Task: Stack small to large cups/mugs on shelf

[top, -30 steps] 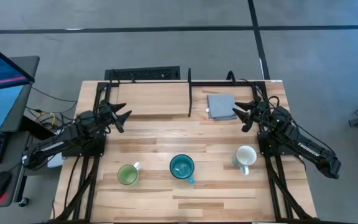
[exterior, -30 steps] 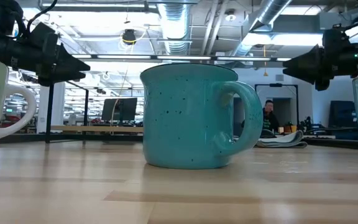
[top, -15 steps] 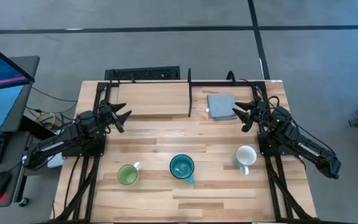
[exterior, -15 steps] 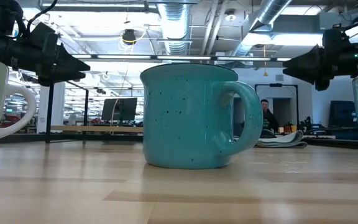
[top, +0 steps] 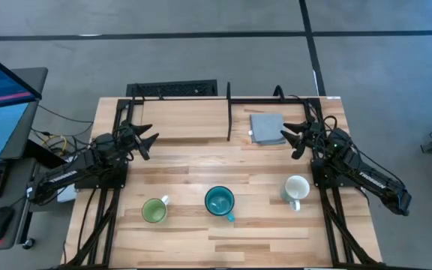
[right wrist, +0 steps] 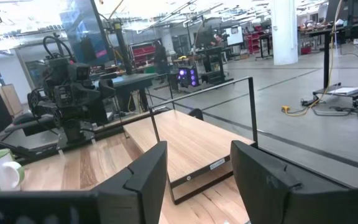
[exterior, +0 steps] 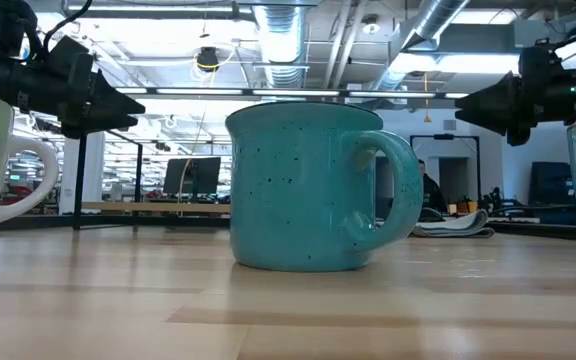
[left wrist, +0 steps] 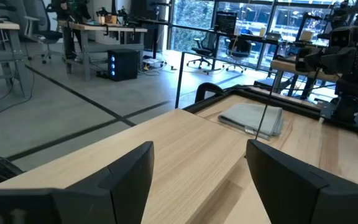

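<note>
Both pincers, left gripper [top: 147, 142] and right gripper [top: 294, 140], hover part open and empty by the shelf [top: 193, 120] from above, unmoved since earlier, while low down the teal mug [exterior: 308, 188], white mug [top: 296, 188] and green mug [top: 154, 210] wait; a handle-side grab could tip one.

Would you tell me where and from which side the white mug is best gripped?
Probably by the rim, from straight above: the white mug stands upright, mouth open, its handle toward the table's front edge. The open right gripper is nearest; one finger would go inside the wall, away from the handle.
</note>
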`<state>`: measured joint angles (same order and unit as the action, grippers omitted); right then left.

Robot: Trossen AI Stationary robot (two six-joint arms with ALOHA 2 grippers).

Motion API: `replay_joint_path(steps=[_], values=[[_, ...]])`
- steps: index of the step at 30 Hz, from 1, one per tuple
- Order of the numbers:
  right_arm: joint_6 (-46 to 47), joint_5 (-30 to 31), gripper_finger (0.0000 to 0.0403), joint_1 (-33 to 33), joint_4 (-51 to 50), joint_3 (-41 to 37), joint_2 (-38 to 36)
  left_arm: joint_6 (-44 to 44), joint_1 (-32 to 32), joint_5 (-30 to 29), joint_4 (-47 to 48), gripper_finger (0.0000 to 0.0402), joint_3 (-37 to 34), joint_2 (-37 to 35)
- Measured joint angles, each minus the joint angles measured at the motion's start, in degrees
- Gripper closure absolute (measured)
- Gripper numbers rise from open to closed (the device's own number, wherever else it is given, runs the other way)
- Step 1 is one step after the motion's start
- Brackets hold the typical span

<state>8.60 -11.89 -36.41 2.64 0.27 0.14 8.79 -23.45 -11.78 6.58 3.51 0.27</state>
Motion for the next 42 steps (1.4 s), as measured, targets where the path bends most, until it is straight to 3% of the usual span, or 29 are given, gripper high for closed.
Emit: replay_joint_path(steps=[14, 20, 32, 42], values=[[0.0, 0.0, 0.0203, 0.0, 0.0, 0.0, 0.0, 0.0, 0.0, 0.0, 0.0, 0.0154, 0.0, 0.0], [0.0, 0.0, 0.0203, 0.0, 0.0, 0.0, 0.0, -4.1, 0.0, -0.5, 0.0, 0.0154, 0.0, 0.0], [0.7, 1.5, 0.0203, 0.0, 0.1, 0.0, 0.0, -2.2, 0.0, -1.0, -0.1, 0.0154, 0.0, 0.0], [4.9, 4.5, 0.0203, 0.4, 9.0, 0.0, 0.0, -1.7, 0.0, -1.0, -0.1, 0.0154, 0.0, 0.0]])
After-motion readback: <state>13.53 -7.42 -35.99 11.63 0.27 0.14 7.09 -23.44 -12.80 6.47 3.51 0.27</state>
